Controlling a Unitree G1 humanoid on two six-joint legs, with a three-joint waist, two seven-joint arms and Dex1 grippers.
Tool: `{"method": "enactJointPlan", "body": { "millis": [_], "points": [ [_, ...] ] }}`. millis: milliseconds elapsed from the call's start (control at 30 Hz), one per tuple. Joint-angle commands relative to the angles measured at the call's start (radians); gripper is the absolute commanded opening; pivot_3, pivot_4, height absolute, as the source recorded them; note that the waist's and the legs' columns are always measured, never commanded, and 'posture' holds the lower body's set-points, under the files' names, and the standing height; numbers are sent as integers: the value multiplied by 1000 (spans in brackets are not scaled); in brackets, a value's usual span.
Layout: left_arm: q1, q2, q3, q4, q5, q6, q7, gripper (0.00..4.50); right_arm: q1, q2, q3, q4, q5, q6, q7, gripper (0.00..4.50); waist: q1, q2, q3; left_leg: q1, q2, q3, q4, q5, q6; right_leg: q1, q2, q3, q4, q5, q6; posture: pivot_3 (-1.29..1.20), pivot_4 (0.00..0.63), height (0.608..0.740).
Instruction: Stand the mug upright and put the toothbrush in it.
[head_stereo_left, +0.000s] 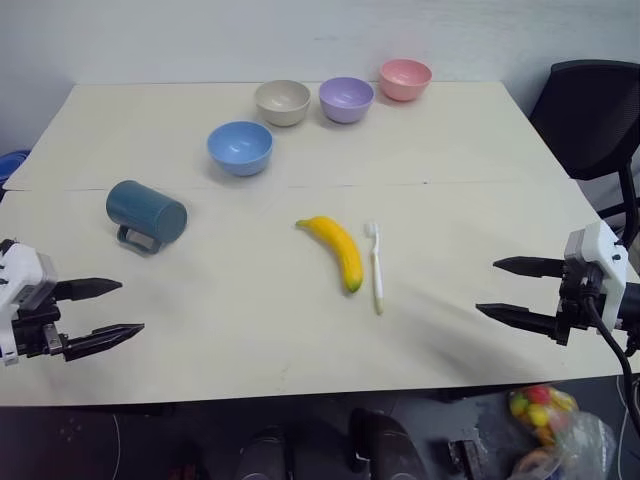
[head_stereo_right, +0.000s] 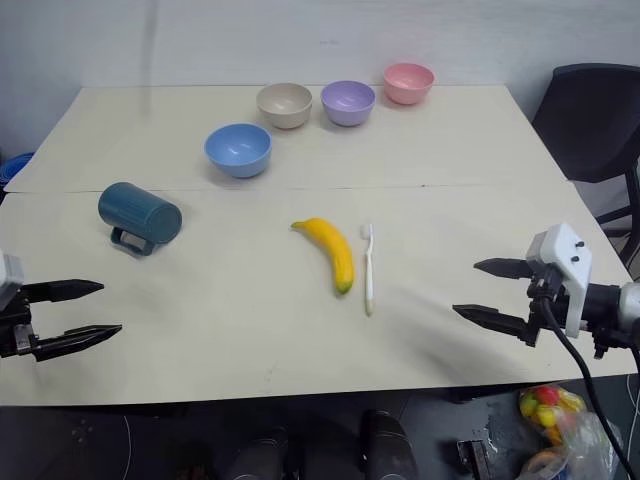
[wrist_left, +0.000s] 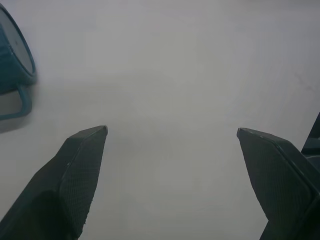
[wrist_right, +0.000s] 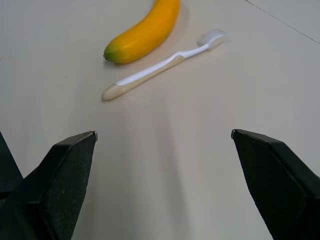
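While the cream worktop (head_stereo_left: 450, 150) spreads across most of the scene, a black chair (head_stereo_left: 590, 115) stands off its far right corner. On the left half of the worktop the mug (head_stereo_left: 146, 213) lies on its side, its loop handle turned toward the near edge, well apart from everything else. Beyond it sits a light blue bowl (head_stereo_left: 240, 147), and farther back a row of three more: a beige bowl (head_stereo_left: 282, 101), a purple bowl (head_stereo_left: 346, 98) and a pink bowl (head_stereo_left: 405, 78). Near the middle of the worktop lies a yellow banana (head_stereo_left: 335, 250), and just to its right, close but not touching, the toothbrush (head_stereo_left: 376, 265) lies flat with its bristled head pointing away from the robot. The left claw (head_stereo_left: 108, 308) hovers over the near left edge, fingers spread wide and holding nothing, the mug lying beyond it. The right claw (head_stereo_left: 508, 288) hovers over the near right edge, likewise wide open and empty, pointing toward the toothbrush and banana.
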Motion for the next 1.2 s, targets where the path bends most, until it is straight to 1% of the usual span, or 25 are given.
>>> {"method": "enactJointPlan", "body": {
  "millis": [33,233,400,667,767,800,867,900,967,1033,1100,1133,1200],
  "points": [
    [19,7,15,-14,20,-40,-12,4377,-6,6,-1,-30,-4,-11,-5,4484,0,0,0,0,0,0,0,0,0,0,0,0,0,0,0,0,150,740],
    [20,-1,-4,-11,43,-60,13,4377,-13,24,10,-37,-47,-43,-34,4484,0,0,0,0,0,0,0,0,0,0,0,0,0,0,0,0,150,740],
    [1,-3,-12,-20,18,-28,24,4377,-5,32,18,-41,-62,-49,-44,4484,0,0,0,0,0,0,0,0,0,0,0,0,0,0,0,0,150,740],
    [-25,-2,-35,-46,-27,31,28,4377,-17,36,-6,-49,19,58,-62,4484,0,0,0,0,0,0,0,0,0,0,0,0,0,0,0,0,150,740],
    [-52,-11,-49,-70,-77,80,44,4377,-26,40,-2,-79,39,89,-85,4484,1,0,0,0,0,0,0,0,0,0,0,0,0,0,0,0,150,740],
    [-71,-23,-57,-89,-106,109,62,4377,-43,56,3,-100,56,104,-117,4484,0,0,0,0,0,0,0,0,0,0,0,0,0,0,0,0,150,740],
    [-108,-52,-95,-159,-161,155,105,4377,-123,118,52,-146,58,164,-269,4484,0,0,0,0,0,0,0,0,0,0,0,0,1,0,0,0,150,740],
    [-118,-59,-116,-202,-173,162,118,4377,-161,146,88,-172,42,186,-334,4484,-1,0,0,0,0,0,0,0,0,0,0,1,1,0,0,0,150,740],
    [-168,-69,-173,-283,-177,170,177,4377,-262,238,168,-226,42,271,-487,4484,-4,0,0,0,0,0,1,0,-1,0,-1,2,2,0,0,0,150,740],
    [-234,-72,-193,-327,-253,214,207,4377,-345,309,250,-265,65,348,-564,4484,-5,0,-1,1,1,0,1,0,-3,0,0,2,2,0,0,0,150,740],
    [-319,-71,-215,-342,-318,248,231,4377,-446,394,380,-247,14,402,-638,4484,-4,1,-1,0,1,0,0,1,-4,-2,0,2,4,0,-1,0,150,740],
    [-356,-66,-233,-340,-325,254,243,4377,-495,442,438,-219,-19,421,-679,4484,-5,1,-1,0,1,-1,0,1,-4,-2,1,1,4,-1,-2,0,150,740],
    [-400,-57,-260,-333,-321,253,255,4377,-559,521,508,-162,-73,427,-739,4484,-7,2,-1,-1,-4,0,0,2,-5,-2,2,1,4,-1,-2,0,150,740]
  ]
}}
